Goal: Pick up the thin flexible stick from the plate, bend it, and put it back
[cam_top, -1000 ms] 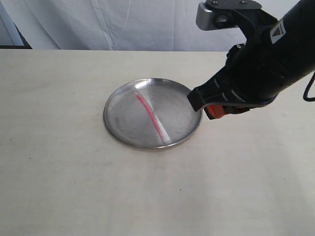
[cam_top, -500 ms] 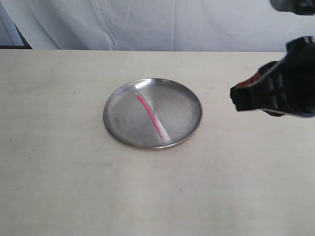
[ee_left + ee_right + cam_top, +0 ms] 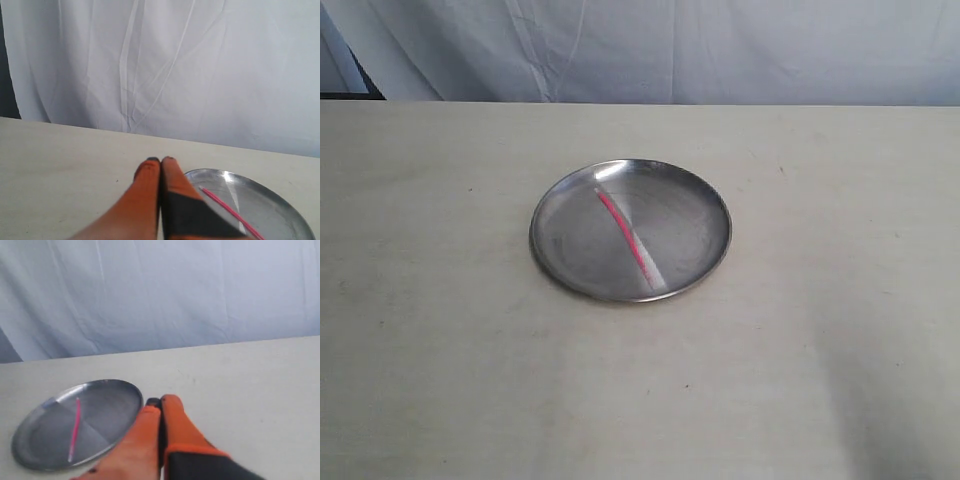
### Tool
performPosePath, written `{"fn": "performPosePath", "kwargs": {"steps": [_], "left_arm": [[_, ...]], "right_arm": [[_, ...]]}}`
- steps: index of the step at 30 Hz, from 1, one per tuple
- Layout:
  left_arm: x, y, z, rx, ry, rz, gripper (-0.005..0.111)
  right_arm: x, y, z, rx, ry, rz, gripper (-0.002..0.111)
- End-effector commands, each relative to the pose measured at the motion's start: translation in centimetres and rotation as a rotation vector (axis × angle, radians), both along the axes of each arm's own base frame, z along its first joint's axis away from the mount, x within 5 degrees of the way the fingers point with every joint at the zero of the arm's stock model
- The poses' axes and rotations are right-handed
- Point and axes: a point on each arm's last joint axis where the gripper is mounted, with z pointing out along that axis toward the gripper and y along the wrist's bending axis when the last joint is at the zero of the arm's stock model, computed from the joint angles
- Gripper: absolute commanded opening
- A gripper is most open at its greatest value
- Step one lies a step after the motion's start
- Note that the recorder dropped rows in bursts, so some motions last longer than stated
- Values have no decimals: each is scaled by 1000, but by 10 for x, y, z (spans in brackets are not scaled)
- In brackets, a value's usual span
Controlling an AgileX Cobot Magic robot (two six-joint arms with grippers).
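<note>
White cloth hangs behind a pale desk [image 3: 440, 380], whose middle carries the plate [image 3: 570, 262]. On that plate lies the thin flexible stick [image 3: 625, 240], its long axis running from the far side near the rim toward the near rim, angled slightly to the right in the exterior view, both ends inside the rim. Neither arm shows in that view. The left gripper [image 3: 161, 161] hangs with jaws pressed together and empty, well above the desk and back from the plate's rim. The right gripper [image 3: 161, 401], likewise pinched together on nothing, points past the rim's opposite side. By my judgement, neither arm is clearly nearer to the stick.
</note>
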Motion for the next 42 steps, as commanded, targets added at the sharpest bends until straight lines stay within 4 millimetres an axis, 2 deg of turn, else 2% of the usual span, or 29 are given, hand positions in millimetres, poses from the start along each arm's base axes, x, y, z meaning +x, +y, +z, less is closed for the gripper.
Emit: {"fn": "performPosePath", "kwargs": {"steps": [1,3,5,42], "left_arm": [[0,0,-1,3,2,-4,0],[0,0,-1,2,2,-6,0],[0,0,-1,2,2,-6,0],[0,0,-1,2,2,-6,0]], "right_arm": [[7,-5,-36,-52,72,-85,-1],[8,-5,-50,-51,120,-82,-1],[8,-5,-55,-50,149,-77,-1],[8,-4,-55,-26,148,-73,-1]]}}
